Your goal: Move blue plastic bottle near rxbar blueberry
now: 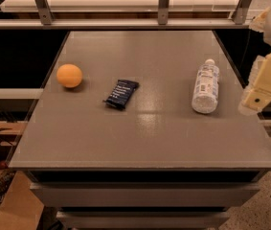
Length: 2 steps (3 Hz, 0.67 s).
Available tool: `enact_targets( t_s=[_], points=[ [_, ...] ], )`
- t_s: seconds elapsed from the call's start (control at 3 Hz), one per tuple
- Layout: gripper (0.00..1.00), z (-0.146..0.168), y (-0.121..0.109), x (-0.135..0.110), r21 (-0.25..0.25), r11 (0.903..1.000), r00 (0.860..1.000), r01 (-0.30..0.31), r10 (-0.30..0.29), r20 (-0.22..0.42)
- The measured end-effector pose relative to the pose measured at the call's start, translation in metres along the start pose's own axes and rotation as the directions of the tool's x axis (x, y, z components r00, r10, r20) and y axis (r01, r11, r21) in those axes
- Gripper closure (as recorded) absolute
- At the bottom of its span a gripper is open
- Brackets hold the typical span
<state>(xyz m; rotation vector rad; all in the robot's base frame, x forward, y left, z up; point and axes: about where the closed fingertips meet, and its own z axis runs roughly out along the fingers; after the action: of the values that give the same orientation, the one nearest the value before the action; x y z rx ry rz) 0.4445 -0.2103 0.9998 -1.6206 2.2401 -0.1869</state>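
The blue plastic bottle (206, 86) lies on its side at the right of the grey table (144, 138), white cap pointing to the far edge. The rxbar blueberry (121, 94), a dark navy wrapper, lies flat near the table's middle left, well apart from the bottle. My gripper (258, 94) hangs at the right edge of the view, just right of the bottle and over the table's right edge, holding nothing.
An orange ball (70, 75) sits at the table's left side, left of the bar. A metal rail with uprights (163, 4) runs behind the far edge. A cardboard box (15, 210) stands on the floor at lower left.
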Motion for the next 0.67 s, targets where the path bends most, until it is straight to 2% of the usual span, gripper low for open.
enact_targets(
  t_s=[0.33,0.67],
  points=[
    [0.00,0.012,-0.025,-0.003,0.006,0.9890,0.987,-0.148,0.148,-0.064],
    [0.00,0.034,-0.050,-0.002,0.001,0.9488,0.945,-0.316,0.315,-0.093]
  ],
)
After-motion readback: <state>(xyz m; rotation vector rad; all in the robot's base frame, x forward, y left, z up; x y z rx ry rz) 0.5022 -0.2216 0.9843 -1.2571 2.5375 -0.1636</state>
